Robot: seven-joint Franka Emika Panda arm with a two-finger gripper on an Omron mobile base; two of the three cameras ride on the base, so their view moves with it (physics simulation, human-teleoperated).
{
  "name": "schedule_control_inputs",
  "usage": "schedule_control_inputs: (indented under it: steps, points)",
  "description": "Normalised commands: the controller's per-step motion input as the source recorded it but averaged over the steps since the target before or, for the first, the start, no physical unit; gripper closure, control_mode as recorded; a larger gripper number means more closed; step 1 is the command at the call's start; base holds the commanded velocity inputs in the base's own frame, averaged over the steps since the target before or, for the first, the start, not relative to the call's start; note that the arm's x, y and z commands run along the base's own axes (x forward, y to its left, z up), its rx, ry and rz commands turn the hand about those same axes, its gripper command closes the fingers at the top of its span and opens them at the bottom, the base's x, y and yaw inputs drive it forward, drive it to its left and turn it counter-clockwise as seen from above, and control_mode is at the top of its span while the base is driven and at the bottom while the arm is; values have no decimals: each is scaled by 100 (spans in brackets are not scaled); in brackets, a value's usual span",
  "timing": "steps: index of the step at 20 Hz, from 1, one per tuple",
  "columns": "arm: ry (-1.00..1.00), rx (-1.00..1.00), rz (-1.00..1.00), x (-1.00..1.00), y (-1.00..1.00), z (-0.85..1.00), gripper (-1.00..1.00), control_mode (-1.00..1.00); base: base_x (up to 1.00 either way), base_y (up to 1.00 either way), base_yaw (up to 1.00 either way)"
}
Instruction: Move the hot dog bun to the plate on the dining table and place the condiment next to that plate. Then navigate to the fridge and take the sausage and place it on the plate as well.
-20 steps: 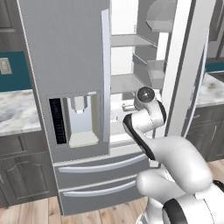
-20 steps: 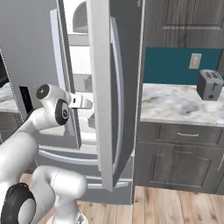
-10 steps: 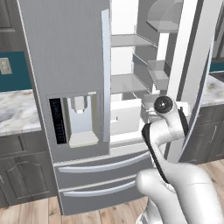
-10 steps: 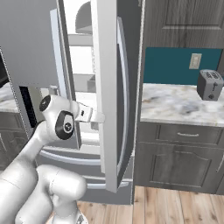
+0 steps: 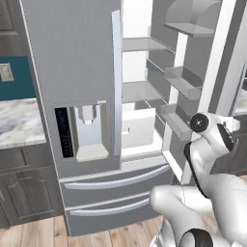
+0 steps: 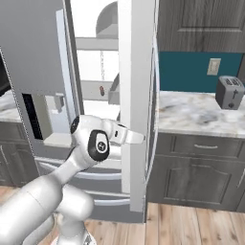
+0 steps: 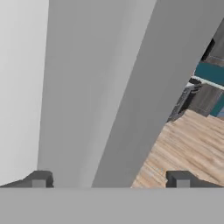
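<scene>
Jaws: spread wide, empty; gripper close against the door edge.
Fridge: right door swung open, white interior exposed.
Sausage: not discernible; shelf contents too small.
Toaster: on counter.

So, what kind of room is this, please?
It looks like a home kitchen: a tall silver fridge with one door open and white shelves inside, marble counters over grey cabinets, and a toaster on the counter by a teal wall.
</scene>
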Motion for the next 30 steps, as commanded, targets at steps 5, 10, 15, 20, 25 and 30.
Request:
schedule_control_inputs:
  steps: [5, 10, 15, 20, 25, 30]
  points:
    - [0, 0, -25, 71, -100, 24, -100, -100, 0, 0, 0]
    - [-5, 9, -1, -79, -16, 58, -100, -100, 0, 0, 0]
    - [1, 12, 15, -93, 92, 93, -100, -100, 0, 0, 0]
    - [19, 16, 24, -18, 100, 100, -100, -100, 0, 0, 0]
    - [19, 21, 26, -15, 100, 100, -100, -100, 0, 0, 0]
    - [17, 23, 26, -24, 100, 93, -100, -100, 0, 0, 0]
